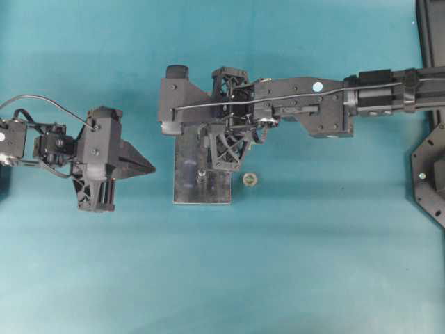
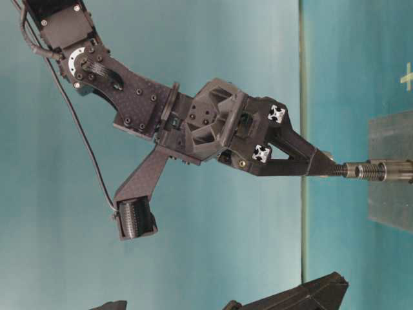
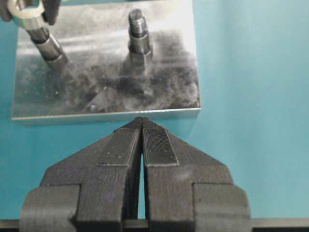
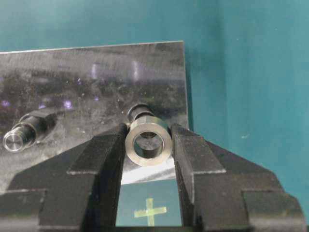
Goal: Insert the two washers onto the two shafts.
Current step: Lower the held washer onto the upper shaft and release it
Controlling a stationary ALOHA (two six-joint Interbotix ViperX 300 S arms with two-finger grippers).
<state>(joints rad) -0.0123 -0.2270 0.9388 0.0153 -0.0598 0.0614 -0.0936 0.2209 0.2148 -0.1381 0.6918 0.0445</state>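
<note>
No brand, label or readable writing shows on anything here; the nearest to a mark is a yellow cross (image 4: 150, 210) on the teal table (image 1: 313, 264), seen under the right gripper in the right wrist view.

The washer (image 4: 148, 144), a short, thick steel ring, is pinched between the pads of the right gripper (image 4: 148, 150). Its bore faces that wrist camera and looks down onto the shaft (image 4: 141, 112) behind it, so the ring's axis runs roughly along the shaft's. In the table-level view the right gripper (image 2: 329, 165) meets the tip of the shaft (image 2: 377, 171), which stands square to the metal plate (image 2: 390, 135); whether the ring has begun to seat over the tip is hard to tell.

A second post (image 4: 24, 133) stands on the same plate. From the left wrist camera the washer (image 3: 24, 14) sits at the top of the far post, slightly tilted.

The left gripper (image 1: 142, 165) hangs just beside the plate's edge, its fingers (image 3: 157, 145) pressed together on nothing.

A small round part (image 1: 250, 179) lies on the table just beside the plate.
</note>
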